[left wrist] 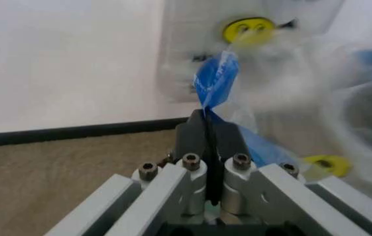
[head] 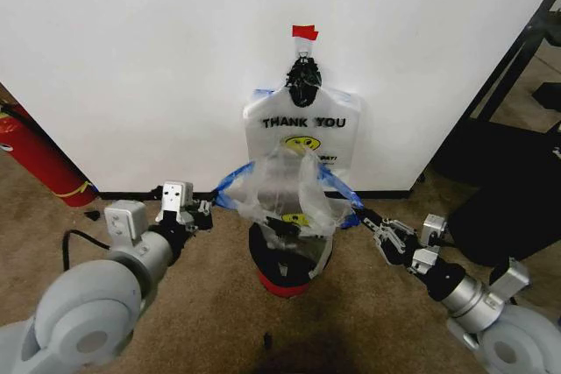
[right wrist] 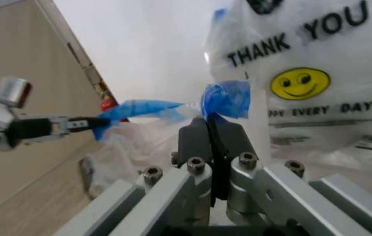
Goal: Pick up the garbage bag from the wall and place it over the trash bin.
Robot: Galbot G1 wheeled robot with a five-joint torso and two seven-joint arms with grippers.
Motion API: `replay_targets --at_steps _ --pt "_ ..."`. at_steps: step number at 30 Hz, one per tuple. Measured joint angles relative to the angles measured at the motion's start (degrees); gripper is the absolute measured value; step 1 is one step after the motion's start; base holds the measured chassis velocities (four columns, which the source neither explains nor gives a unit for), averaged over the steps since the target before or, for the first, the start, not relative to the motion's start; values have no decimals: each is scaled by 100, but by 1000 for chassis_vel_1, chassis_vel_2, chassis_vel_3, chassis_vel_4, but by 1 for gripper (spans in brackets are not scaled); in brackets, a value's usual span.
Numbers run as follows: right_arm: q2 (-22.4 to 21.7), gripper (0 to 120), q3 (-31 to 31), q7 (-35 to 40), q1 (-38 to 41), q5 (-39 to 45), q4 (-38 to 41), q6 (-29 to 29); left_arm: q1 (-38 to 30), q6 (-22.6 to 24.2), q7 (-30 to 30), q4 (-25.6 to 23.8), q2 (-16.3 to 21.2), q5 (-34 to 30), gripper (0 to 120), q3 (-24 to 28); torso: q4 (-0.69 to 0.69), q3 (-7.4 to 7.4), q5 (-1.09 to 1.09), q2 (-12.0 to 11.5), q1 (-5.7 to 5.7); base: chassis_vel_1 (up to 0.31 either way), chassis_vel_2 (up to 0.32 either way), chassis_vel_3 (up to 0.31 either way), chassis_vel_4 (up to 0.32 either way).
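Stretching the garbage bag [head: 289, 188] over the trash bin [head: 285, 260], left tool [head: 207, 213] and right tool [head: 359, 214] each clenched on a blue handle loop; bag mouth seemingly just above the rim.

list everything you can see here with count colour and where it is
garbage bag: one, translucent white with blue handle loops, stretched open over the trash bin
trash bin: one, black mesh with red base, on the carpet before the wall
bag bundle: one, white with black print and yellow smiley, hanging flat on the wall under a black knot
red tape: one piece, on the wall above the knot
fire extinguisher: one, red, by the wall at far left
left pincer: shut on the bag's left blue loop
right pincer: shut on the right blue loop
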Motion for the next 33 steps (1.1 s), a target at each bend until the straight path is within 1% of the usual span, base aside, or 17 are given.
replay_targets --at_steps 2,4,6,10,15,18,23,30,33 --pt "96 0 -144 26 162 -24 -137 4 -45 -67 83 0 -154 160 0 101 -1 0 0 0 0 0 0 0 0" --pt "125 0 -184 30 204 -29 -179 6 -47 -84 109 0 -185 210 0 123 -1 0 0 0 0 0 0 0 0" --pt "218 0 -338 47 361 -67 -354 16 -56 -155 217 0 -321 420 0 205 0 0 0 0 0 0 0 0 0" --pt "337 0 -526 59 549 -155 -610 45 -98 -237 284 23 -485 545 0 275 -1 0 0 0 0 0 0 0 0" --pt "514 0 -783 119 810 -257 -954 80 -107 -325 366 308 -730 756 0 348 -1 0 -1 0 0 0 0 0 0" --pt "648 0 -957 142 939 -365 -1201 113 33 -367 397 474 -840 885 0 443 0 0 0 0 0 0 0 0 0" --pt "737 0 -1067 147 914 -509 -1380 175 253 -366 381 499 -888 907 0 533 0 0 0 0 0 0 0 0 0" --pt "736 0 -1033 89 666 -616 -1389 226 641 -321 349 356 -907 947 0 585 -1 0 0 0 0 0 0 0 0" --pt "776 0 -1028 115 585 -734 -1426 299 740 -324 326 504 -1027 1104 0 802 -1 0 0 0 0 0 0 0 0"
